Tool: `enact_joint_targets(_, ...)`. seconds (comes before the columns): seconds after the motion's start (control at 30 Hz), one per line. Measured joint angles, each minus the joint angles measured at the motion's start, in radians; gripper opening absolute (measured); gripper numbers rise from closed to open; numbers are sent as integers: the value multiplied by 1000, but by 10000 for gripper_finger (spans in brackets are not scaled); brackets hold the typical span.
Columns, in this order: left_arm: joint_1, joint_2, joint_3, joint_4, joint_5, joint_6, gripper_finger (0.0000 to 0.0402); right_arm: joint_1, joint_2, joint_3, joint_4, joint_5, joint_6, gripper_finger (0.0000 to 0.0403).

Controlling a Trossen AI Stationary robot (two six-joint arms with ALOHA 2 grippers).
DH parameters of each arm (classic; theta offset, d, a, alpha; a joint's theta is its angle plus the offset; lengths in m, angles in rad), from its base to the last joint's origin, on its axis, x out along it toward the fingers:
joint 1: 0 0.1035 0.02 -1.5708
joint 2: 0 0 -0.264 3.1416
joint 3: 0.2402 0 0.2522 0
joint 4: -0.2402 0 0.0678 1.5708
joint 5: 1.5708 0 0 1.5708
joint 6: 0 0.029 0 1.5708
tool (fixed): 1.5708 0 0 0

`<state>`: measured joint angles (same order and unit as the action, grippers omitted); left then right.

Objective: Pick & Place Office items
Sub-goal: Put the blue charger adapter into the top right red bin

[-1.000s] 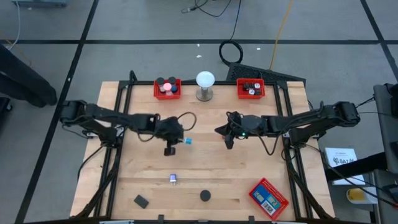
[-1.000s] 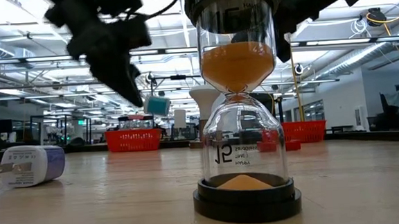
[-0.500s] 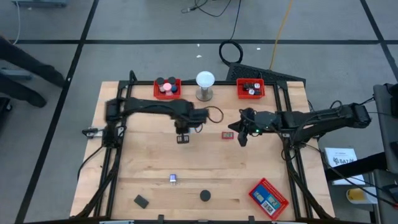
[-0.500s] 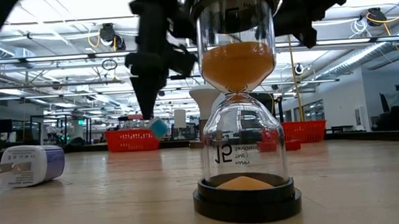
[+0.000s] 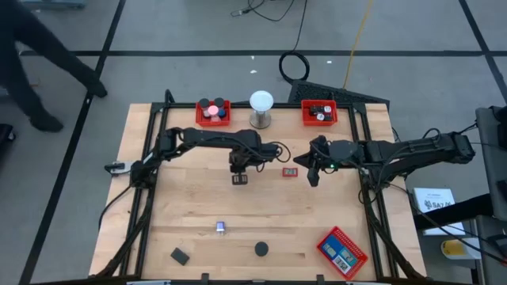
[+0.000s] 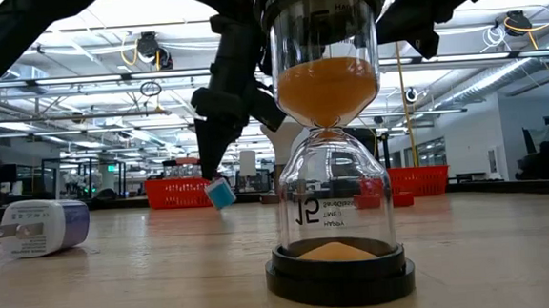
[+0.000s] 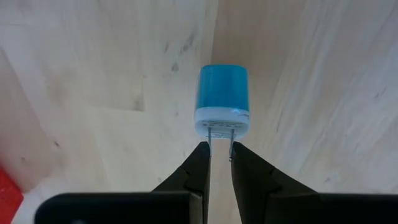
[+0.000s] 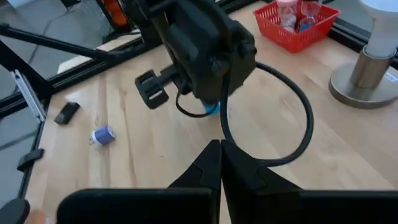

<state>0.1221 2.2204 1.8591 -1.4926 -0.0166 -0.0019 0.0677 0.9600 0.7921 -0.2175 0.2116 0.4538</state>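
— Left gripper (image 7: 219, 155), what is it doing?

— Nearly closed. Its two dark fingers (image 7: 200, 163) pinch the metal prongs of a blue charger plug (image 7: 223, 99), which sticks straight out beyond the fingertips.

— Which way does the plug point?

— Its long axis runs in line with the fingers, prongs back toward the gripper and the rounded blue end away from it. In the low view the plug (image 6: 221, 193) hangs tilted under the gripper, blue end down and close above the wooden table (image 5: 261, 214); whether it touches the wood I cannot tell.

— What lies around that gripper?

— Well beyond it, toward the table's far edge, stand a red tray (image 5: 213, 112) with small items and a white globe lamp (image 5: 261, 108). Just beside it, toward the other arm, a small red item (image 5: 290, 172) lies flat. Nearer the front edge, well apart from it, lie a second charger plug (image 5: 221, 228), a black block (image 5: 180, 256) and an hourglass (image 6: 331, 141).

— And the right gripper (image 8: 221, 149)?

— Fingers pressed together, holding nothing, hovering near the left one past the red item.
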Motion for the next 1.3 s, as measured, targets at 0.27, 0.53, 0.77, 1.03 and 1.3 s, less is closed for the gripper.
enact_joint_targets(0.27, -5, 0, 0, 3, 37, 8, 47, 0, -1, 0, 9, -2, -3, 0)
enact_joint_targets(0.53, -5, 0, 0, -27, 9, -11, 47, 0, -1, 0, 17, 0, -8, 0)
enact_joint_targets(0.77, -7, 0, 0, -25, 15, -34, 77, 0, -1, 0, 19, 1, -13, 0)
enact_joint_targets(1.03, -7, -9, -1, -25, -37, -33, 159, 0, -1, 0, 19, 1, -13, 0)
enact_joint_targets(1.3, 4, -174, -33, 61, -47, -57, 201, 0, -1, 0, 20, 1, -10, 0)
